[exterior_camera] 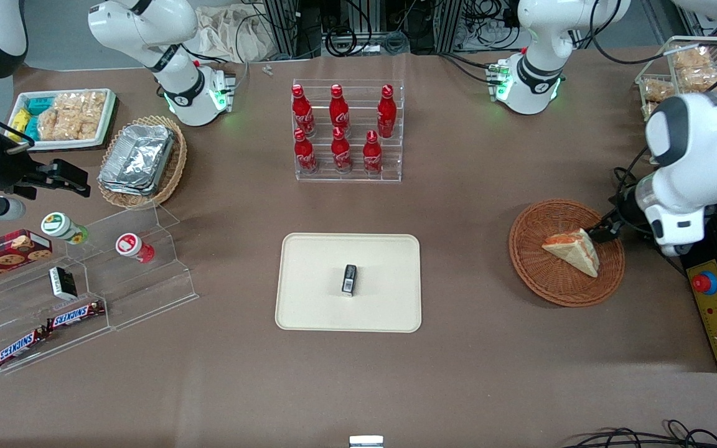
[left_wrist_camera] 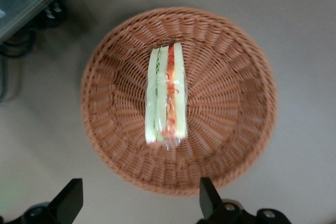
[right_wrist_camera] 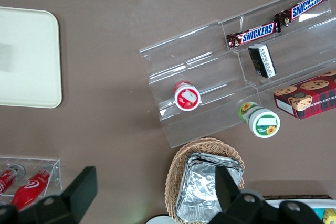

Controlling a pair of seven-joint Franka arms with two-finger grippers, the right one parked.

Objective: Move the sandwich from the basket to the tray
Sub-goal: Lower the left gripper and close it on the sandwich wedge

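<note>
The clear-wrapped sandwich [exterior_camera: 573, 250] lies in the round reddish-brown wicker basket [exterior_camera: 533, 261] toward the working arm's end of the table. In the left wrist view the sandwich [left_wrist_camera: 167, 96] shows its cut edge with red, orange and green filling, in the middle of the basket [left_wrist_camera: 231, 93]. My left gripper [exterior_camera: 604, 231] hovers above the basket's rim, open and empty; its fingertips [left_wrist_camera: 207, 198] stand wide apart, clear of the sandwich. The cream-beige tray [exterior_camera: 309, 298] lies mid-table, nearer the front camera, with a small dark object [exterior_camera: 349, 279] on it.
A clear rack of red cola bottles [exterior_camera: 343, 127] stands farther back. A control box with a red button [exterior_camera: 716, 311] lies beside the basket. Toward the parked arm's end are a foil-tray basket [exterior_camera: 140, 160], a snack tray [exterior_camera: 63, 118] and a clear stepped shelf [exterior_camera: 84, 292] with snacks.
</note>
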